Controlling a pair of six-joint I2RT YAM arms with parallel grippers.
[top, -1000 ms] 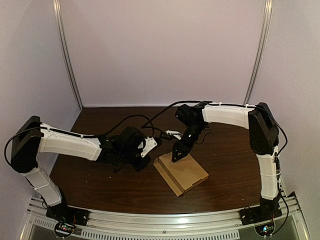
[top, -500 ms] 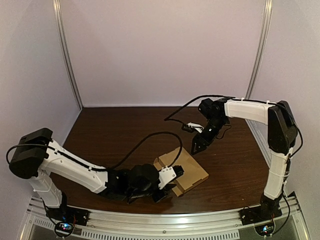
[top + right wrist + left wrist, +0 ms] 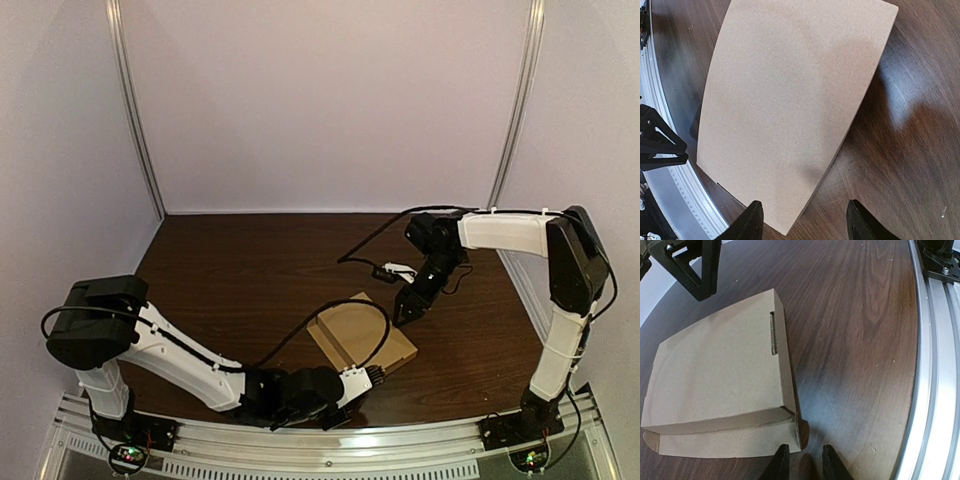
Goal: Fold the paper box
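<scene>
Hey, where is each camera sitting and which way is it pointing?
Top external: above and behind the bases, looking down on the table; both arms, left gripper, right gripper show.
Left wrist: low by the near rail, facing away across the paper box; own fingertips show.
Right wrist: above the paper box's right side, facing left across it; own fingertips show.
Shared: all three see the paper box.
</scene>
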